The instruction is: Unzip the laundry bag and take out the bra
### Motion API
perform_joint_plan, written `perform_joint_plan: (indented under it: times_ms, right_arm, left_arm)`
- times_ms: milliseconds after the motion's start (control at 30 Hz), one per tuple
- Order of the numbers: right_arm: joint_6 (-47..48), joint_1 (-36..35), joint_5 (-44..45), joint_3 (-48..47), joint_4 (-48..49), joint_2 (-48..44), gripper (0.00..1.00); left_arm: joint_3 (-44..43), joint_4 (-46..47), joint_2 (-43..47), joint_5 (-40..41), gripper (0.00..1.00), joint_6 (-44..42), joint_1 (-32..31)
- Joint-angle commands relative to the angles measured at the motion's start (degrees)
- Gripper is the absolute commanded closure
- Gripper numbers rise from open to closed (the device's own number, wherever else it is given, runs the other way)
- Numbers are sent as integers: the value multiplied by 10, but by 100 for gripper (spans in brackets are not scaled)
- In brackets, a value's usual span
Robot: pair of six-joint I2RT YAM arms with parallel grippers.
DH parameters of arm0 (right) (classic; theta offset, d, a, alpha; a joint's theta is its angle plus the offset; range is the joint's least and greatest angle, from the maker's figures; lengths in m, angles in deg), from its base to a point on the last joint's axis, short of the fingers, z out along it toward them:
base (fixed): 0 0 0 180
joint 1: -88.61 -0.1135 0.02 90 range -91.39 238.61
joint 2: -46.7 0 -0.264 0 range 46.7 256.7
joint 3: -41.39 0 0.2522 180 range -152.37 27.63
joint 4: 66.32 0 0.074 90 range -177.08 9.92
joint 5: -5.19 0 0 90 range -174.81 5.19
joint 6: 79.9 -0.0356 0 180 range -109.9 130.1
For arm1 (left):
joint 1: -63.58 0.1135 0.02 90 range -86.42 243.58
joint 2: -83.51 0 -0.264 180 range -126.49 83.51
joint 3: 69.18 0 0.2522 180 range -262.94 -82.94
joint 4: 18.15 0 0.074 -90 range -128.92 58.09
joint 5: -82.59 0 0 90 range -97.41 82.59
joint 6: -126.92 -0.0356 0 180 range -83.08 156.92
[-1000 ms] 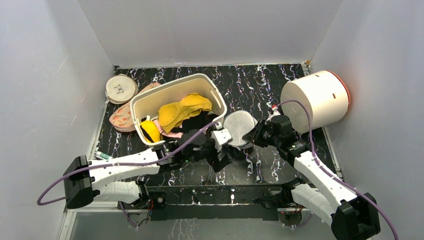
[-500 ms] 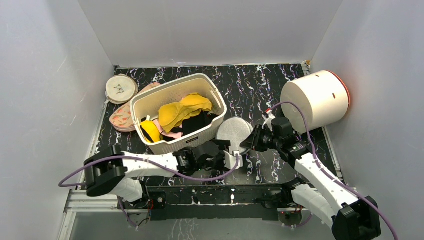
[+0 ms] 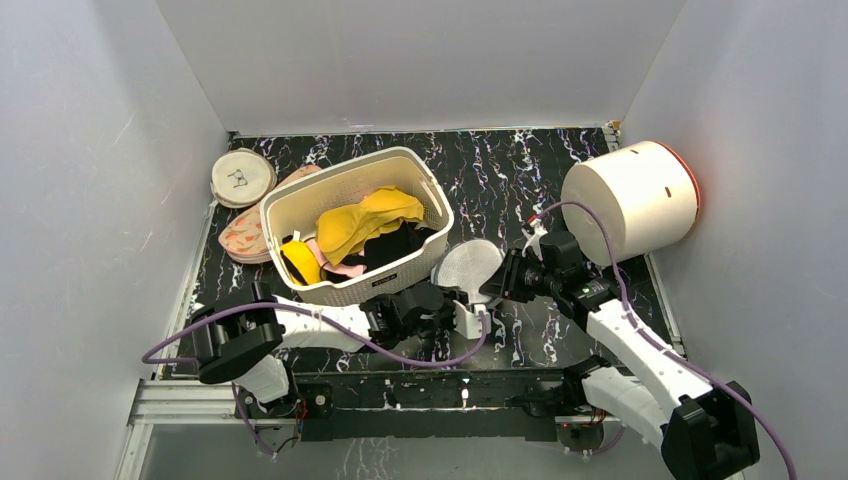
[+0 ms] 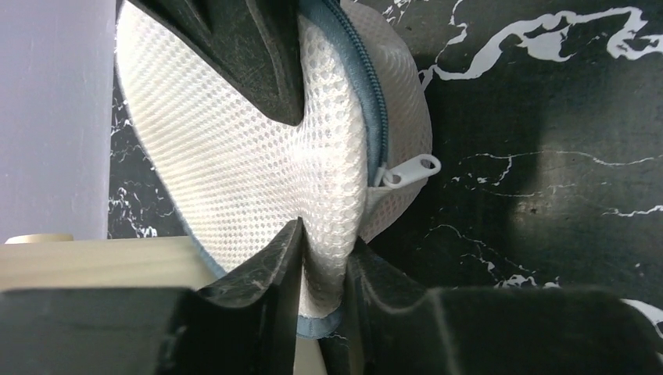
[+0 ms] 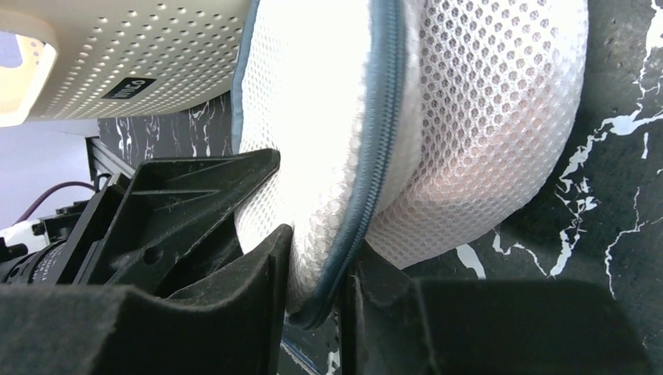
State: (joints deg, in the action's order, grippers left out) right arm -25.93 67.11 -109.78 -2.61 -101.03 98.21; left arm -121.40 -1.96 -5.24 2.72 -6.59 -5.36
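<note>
Right now both grippers are clenched on the bag (image 3: 468, 264), which stands on edge between them. Your left gripper (image 4: 324, 254) pinches a fold of mesh at the rim, and your right gripper (image 5: 317, 269) bites the zip seam on the opposite side. The zip pull (image 4: 408, 169) hangs just beside the left fingertips, to their right in that wrist view, with the zip curving away. A pink tinge suggests the bra (image 5: 469, 211) is inside. Left is nearer the pull.

Grey walls (image 3: 420, 60), black marbled tabletop (image 3: 505, 170)
</note>
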Motion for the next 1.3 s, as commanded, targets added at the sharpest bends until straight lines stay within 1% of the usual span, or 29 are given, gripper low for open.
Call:
perform_joint_plan:
  times_ms: [0, 33, 67, 100, 200, 267, 467, 533, 633, 733, 800, 867, 933, 1000, 1100, 1167, 1267]
  right_arm:
    - [17, -2, 11, -40, 17, 22, 73]
    - [19, -1, 16, -47, 17, 28, 70]
    - [22, -1, 20, -56, 15, 37, 67]
    - [26, -2, 28, -70, 7, 41, 62]
    - [44, -1, 78, -108, -25, 52, 46]
    - [56, -2, 115, -129, -40, 47, 38]
    - [98, -2, 194, -159, -34, -15, 21]
    - [112, -1, 210, -166, -24, -39, 17]
    - [146, -2, 234, -162, -11, -80, 16]
    - [218, -2, 245, -130, 27, -139, 16]
    - [284, -2, 241, -101, 57, -187, 19]
    - [368, -2, 205, -69, 81, -238, 25]
    - [429, -2, 177, -44, 92, -282, 25]
    - [490, -2, 125, -34, 83, -298, 25]
    - [574, -2, 57, -34, 48, -287, 27]
    - [647, -2, 4, -42, 4, -268, 28]
    - [761, -2, -59, -42, -52, -248, 35]
  left_arm:
    - [-2, 0, 38, -16, 87, 41, 15]
    - [-2, -4, 42, -20, 89, 57, 18]
    - [-6, -10, 46, -24, 95, 75, 22]
    - [-15, -20, 45, -27, 100, 91, 23]
    - [-77, -84, 22, -2, 100, 148, 25]
    - [-110, -113, 10, 11, 100, 180, 30]
    - [-111, -106, 40, -23, 100, 246, 35]
    - [-113, -106, 40, -29, 100, 263, 36]
    - [-124, -115, 25, -39, 100, 281, 36]
    - [-141, -131, 8, -37, 100, 305, 39]
    - [-146, -134, 6, -42, 100, 323, 45]
    - [-151, -134, 6, -52, 100, 346, 52]
    - [-156, -134, 7, -68, 100, 369, 60]
    - [-159, -132, 5, -84, 100, 393, 63]
    - [-170, -139, -9, -101, 100, 416, 64]
    - [-178, -146, -18, -100, 100, 430, 64]
    - [-188, -157, -30, -101, 100, 450, 67]
